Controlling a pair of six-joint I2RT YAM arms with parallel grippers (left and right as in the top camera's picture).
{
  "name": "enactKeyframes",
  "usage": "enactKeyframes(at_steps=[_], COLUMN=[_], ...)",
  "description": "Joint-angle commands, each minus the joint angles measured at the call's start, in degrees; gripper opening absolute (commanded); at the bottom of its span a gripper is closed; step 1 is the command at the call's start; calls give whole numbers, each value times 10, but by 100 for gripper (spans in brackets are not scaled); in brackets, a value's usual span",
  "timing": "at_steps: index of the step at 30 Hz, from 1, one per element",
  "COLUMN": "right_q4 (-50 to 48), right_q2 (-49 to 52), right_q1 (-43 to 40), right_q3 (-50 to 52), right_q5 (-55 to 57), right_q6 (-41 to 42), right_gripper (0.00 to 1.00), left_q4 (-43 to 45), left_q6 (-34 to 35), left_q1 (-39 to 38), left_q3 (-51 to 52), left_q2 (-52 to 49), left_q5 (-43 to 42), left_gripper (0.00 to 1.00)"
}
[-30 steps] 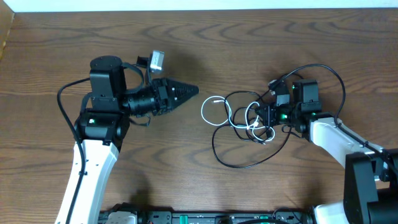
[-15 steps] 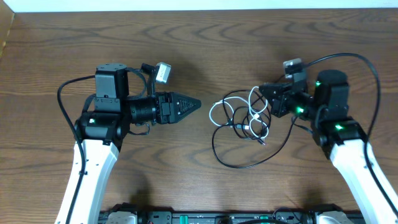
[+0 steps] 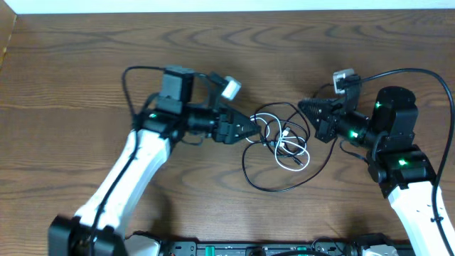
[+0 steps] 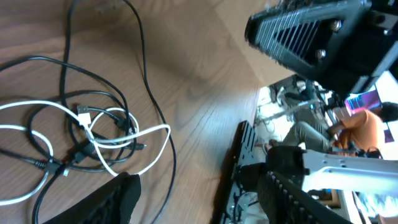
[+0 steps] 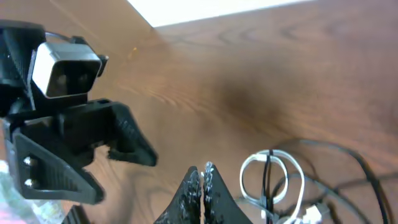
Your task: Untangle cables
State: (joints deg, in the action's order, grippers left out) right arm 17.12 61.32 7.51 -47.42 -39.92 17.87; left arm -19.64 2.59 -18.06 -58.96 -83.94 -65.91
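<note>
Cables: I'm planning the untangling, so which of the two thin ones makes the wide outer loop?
The thin black cable; its big loop swings out beyond the knot, while the thin white cable is bunched in small loops.

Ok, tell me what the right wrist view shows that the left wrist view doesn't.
Only the right wrist view: the left wrist's camera. Only the left wrist view: the tangle's middle, with plug ends and the wide loop of the black cable. Both: white cable looped with black on the wooden table.
</note>
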Motion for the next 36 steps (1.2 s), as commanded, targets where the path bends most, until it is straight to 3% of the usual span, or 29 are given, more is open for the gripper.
enactKeyframes(at_steps=[1,3,7,8,10,13,17,24,25,26,27,28,36], right_q4=[59,101,155,163,174,185,176,158,158,156,156,156,157], right_q2=[-3,0,19,28,49,92,161,248,255,261,265,266,203], right_q1=[-4,-4,-1,2,8,21,46,86,87,87,87,87,87], right_q3=[-10,-10,-9,-8,-7,-5,-5,-5,-5,-4,-5,-5,-6], right_q5=[97,145,173,173,173,173,169,174,176,177,182,187,160], right_q6=[3,3,-39,-49,-57,-62,-62,-64,-64,-64,-63,-59,-105], right_gripper=[2,12,49,64,73,76,72,74,68,54,19,1,1], left_q4=[20,26,37,39,45,52,52,52,52,52,52,52,52], left_q6=[-19,-19,-19,-19,-18,-15,-15,-15,-15,-15,-15,-15,-43], left_q1=[-19,-31,-42,-42,-42,-42,-42,-42,-42,-42,-42,-42,-42], left_q3=[-5,-5,-5,-5,-5,-5,-5,-5,-5,-5,-5,-5,-5], left_q2=[-33,-49,-67,-67,-66,-66,-66,-66,-66,-66,-66,-66,-66], left_q5=[-10,-9,-9,-10,-14,-36,-44,-59,-62,-65,-68,-68,-107], left_gripper=[66,66,66,66,66,66,66,66,66,66,66,66,66])
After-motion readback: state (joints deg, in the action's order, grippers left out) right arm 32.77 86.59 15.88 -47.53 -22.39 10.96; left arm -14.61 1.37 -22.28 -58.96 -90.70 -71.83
